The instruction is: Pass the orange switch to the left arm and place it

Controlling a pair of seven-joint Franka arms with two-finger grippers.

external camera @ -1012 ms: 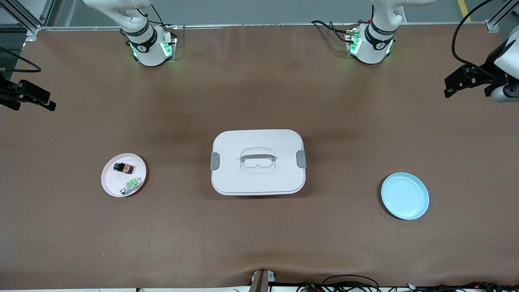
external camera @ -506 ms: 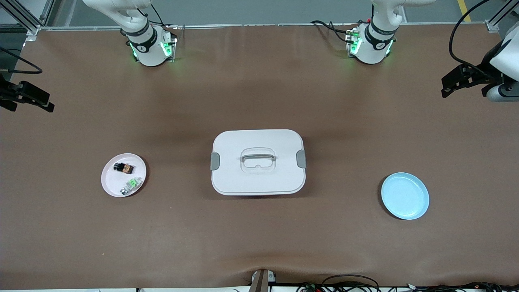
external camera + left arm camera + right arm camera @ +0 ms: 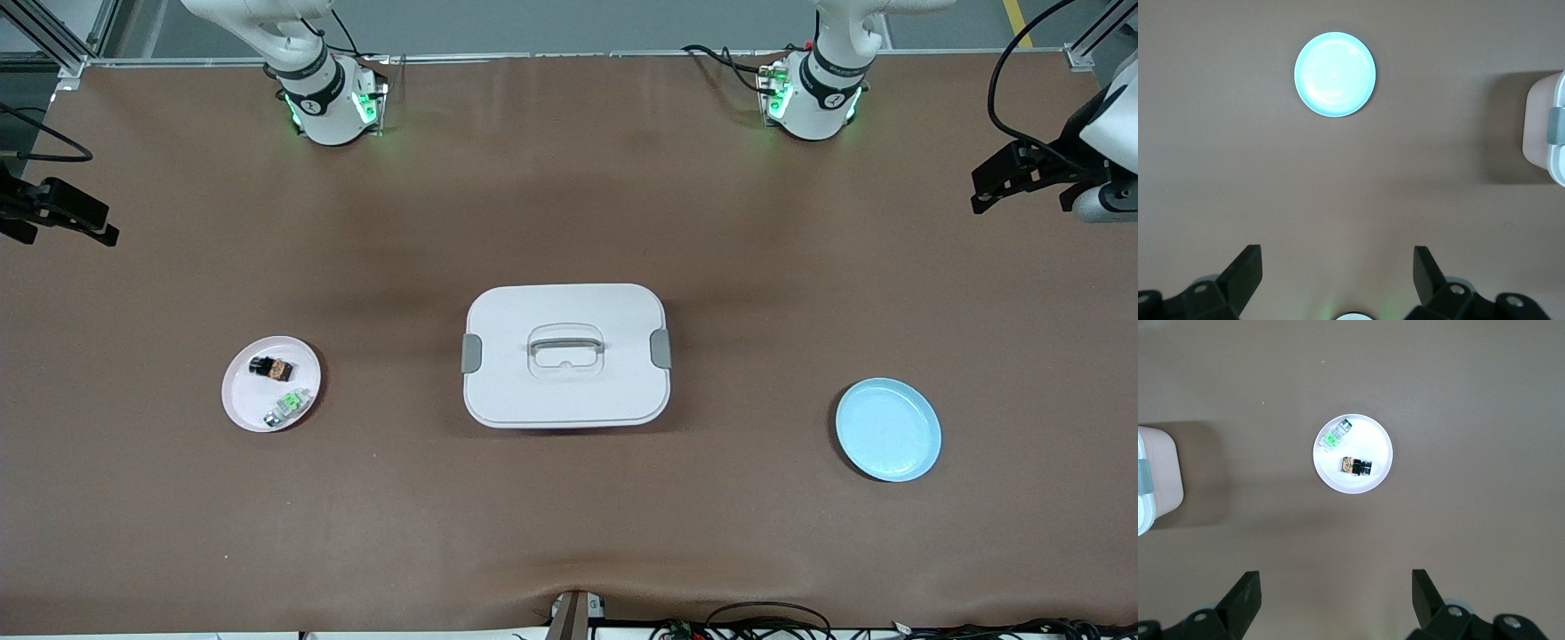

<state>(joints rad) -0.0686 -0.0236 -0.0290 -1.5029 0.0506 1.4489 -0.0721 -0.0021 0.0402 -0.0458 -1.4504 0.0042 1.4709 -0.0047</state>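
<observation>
Risk lies mostly in the carry: the box point(image 3: 565, 355) stands at the middle of the desk point(image 3: 569, 533), squarely between the pink plate point(image 3: 242, 400) toward the right arm's end and the blue plate point(image 3: 888, 429) toward the left arm's end, so a low, straight path from one to the other would likely strike its lid or grey handle. The orange switch point(image 3: 272, 366) rests on the pink plate, on the part of it farther from the front camera, and the small green-and-silver part point(image 3: 290, 404) lies just beside it on the same plate; a careless descent could pinch or nudge the wrong piece, or tip the plate. The switch is tiny, so it could also slip during a handover between the arms. The right claw point(image 3: 1336, 597) hangs high over the desk near the edge at the right arm's end, fingers spread wide and holding nothing, with the pink plate in its wrist view. The left claw point(image 3: 1337, 273) hangs high near the edge at the left arm's end, likewise wide and empty, looking down on the blue plate. Nothing else lies on the desk surface between them.
</observation>
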